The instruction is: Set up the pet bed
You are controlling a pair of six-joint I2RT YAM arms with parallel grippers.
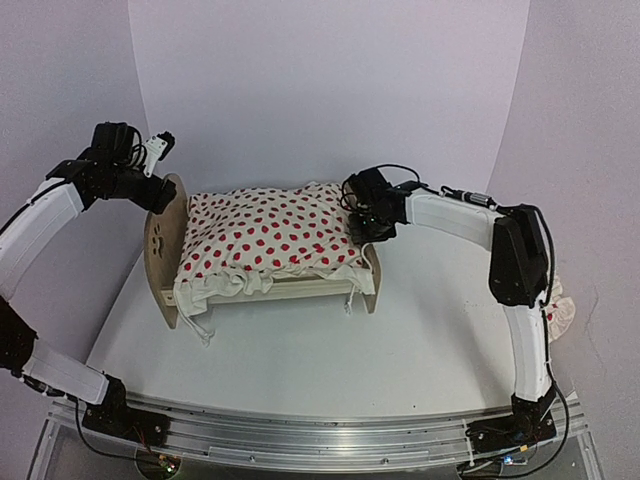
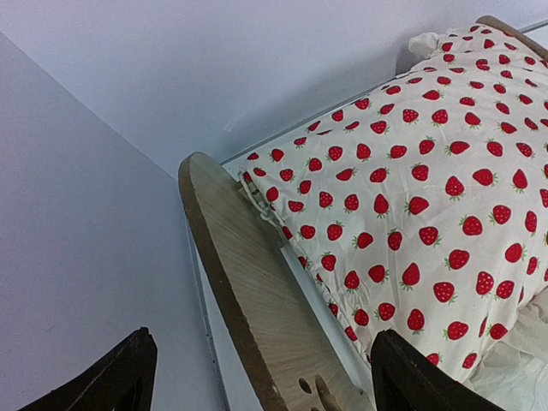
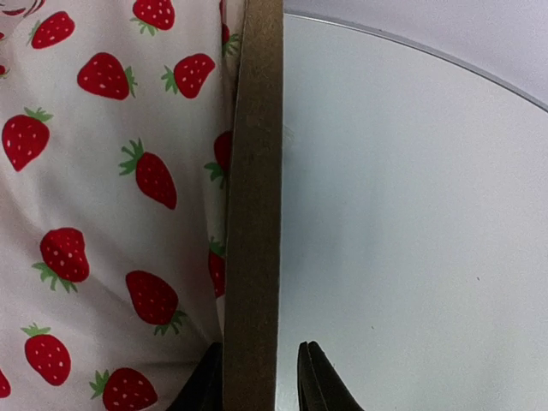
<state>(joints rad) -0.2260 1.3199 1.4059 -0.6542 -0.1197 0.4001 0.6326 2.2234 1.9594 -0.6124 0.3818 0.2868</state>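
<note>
The pet bed (image 1: 165,240) stands mid-table, its tall rounded headboard (image 2: 248,282) on the left and its low footboard (image 1: 372,278) on the right. The cream red-dotted duvet (image 1: 265,235) lies puffed over the whole bed and hides the striped mattress. My left gripper (image 1: 152,158) is open and empty, hovering above the headboard's top edge, with the jaws wide on either side of it in the left wrist view (image 2: 261,338). My right gripper (image 1: 366,226) is open and straddles the footboard's top edge (image 3: 257,171). One finger is against the duvet side, the other is slightly clear.
A small red-dotted ruffled pillow (image 1: 558,305) lies at the table's right edge behind the right arm. The duvet's white ruffle and cords (image 1: 205,300) hang off the bed's near left corner. A white backdrop wall (image 1: 320,90) stands close behind the bed.
</note>
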